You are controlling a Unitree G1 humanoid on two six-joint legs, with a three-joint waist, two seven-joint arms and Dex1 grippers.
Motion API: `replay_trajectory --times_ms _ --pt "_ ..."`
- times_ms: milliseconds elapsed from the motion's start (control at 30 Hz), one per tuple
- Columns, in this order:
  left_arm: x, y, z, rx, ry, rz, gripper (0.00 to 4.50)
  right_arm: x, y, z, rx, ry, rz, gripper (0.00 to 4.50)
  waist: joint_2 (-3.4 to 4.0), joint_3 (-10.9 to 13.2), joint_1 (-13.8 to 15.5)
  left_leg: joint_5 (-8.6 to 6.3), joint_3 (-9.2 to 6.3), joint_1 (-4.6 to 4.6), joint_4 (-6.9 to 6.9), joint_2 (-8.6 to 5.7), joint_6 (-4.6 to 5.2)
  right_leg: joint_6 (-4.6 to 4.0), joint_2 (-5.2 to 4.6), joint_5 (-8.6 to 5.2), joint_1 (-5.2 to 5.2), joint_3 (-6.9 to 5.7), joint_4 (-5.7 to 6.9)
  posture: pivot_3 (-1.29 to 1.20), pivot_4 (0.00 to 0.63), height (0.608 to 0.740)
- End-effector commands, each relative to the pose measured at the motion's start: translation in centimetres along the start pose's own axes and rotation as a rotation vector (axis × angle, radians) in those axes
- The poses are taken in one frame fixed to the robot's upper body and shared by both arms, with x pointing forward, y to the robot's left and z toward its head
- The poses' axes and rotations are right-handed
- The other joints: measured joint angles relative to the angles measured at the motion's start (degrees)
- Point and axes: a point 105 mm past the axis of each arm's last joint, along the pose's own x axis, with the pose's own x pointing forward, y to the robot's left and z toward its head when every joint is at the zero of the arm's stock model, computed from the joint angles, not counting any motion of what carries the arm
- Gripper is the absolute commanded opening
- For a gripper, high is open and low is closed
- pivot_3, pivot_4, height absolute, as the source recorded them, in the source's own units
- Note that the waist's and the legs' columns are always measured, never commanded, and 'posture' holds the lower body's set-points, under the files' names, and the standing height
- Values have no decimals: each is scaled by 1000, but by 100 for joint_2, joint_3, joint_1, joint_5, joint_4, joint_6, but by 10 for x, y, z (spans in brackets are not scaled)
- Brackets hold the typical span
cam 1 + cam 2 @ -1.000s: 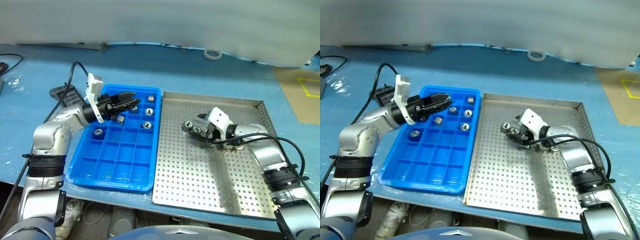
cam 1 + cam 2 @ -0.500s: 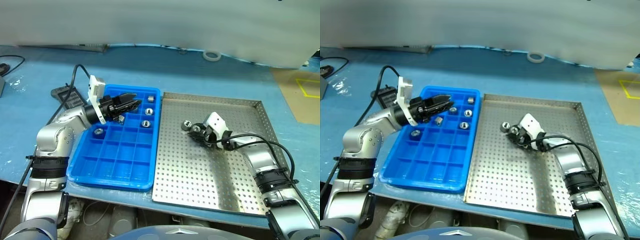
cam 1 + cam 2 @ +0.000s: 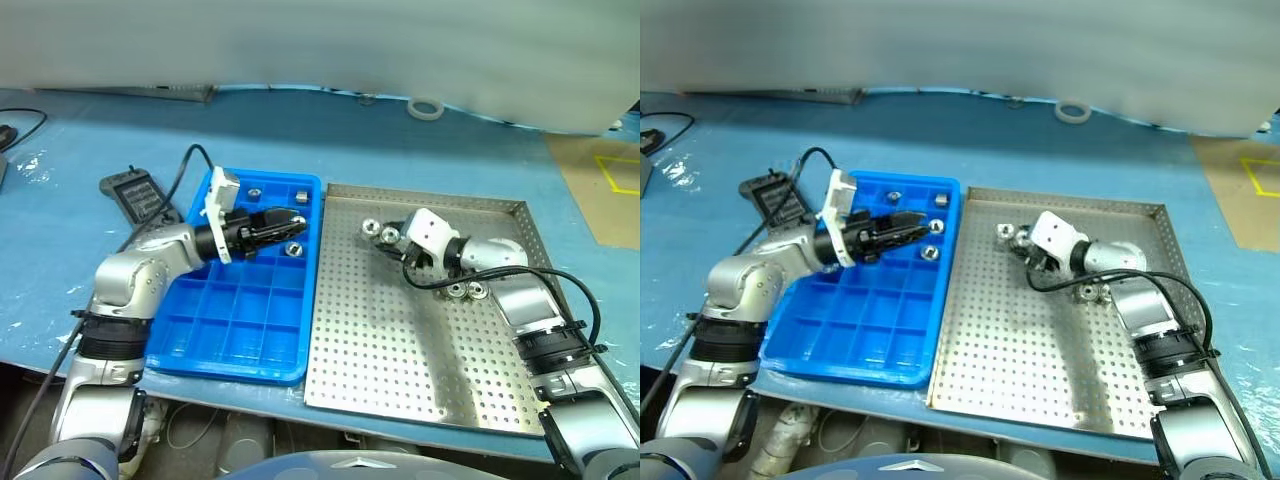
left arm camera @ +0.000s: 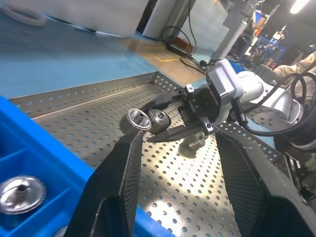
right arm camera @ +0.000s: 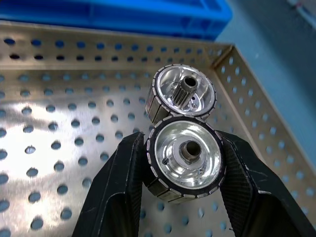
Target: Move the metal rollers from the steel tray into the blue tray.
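**Materials / finish**

metal rollers (image 5: 183,163): bright polished metal, mirror-glossy faces, fine ribbed rims; steel tray (image 3: 400,350): dull grey perforated sheet metal, matt with soft glare; blue tray (image 3: 235,330): smooth glossy plastic; right gripper (image 5: 180,163) jaws: matt black, lightly textured; table (image 3: 80,130): smooth blue covering.

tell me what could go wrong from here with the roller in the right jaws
1. The right gripper is shut on one roller by its rim, and a second roller sits right against it; a lift might nudge that one across the steel tray.
2. The left gripper, jaws open, hovers over the blue tray near its steel-tray edge, so the arms could cross paths on delivery.
3. Compartments already hold rollers; dropping onto one could make it bounce out.
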Motion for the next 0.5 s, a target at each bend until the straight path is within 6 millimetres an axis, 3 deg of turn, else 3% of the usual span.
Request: replay_trajectory --times_ms 33,167,367,500 --pt "13 8 13 -34 -79 -6 2426 -3 -17 55 -190 -137 -56 1798 3 2 3 -1 0 1 0 0 3 0 0 0 0 0 0 -55 150 740" --pt "22 13 26 -116 -158 -30 2426 -5 -19 73 -300 -167 -70 1798 2 1 5 -3 -1 2 1 -1 7 0 0 0 3 0 -3 -66 150 740" --pt "34 15 36 -260 -230 -86 2426 -7 -20 88 -334 -202 -79 1798 2 1 -6 -3 1 -14 1 -2 8 0 -1 0 -7 0 -17 -79 150 740" --pt "41 9 30 -314 -195 -133 2426 -8 -18 92 -348 -210 -72 1798 2 1 -14 -4 2 -28 2 -2 11 -1 -1 1 -19 0 -18 -79 150 740"
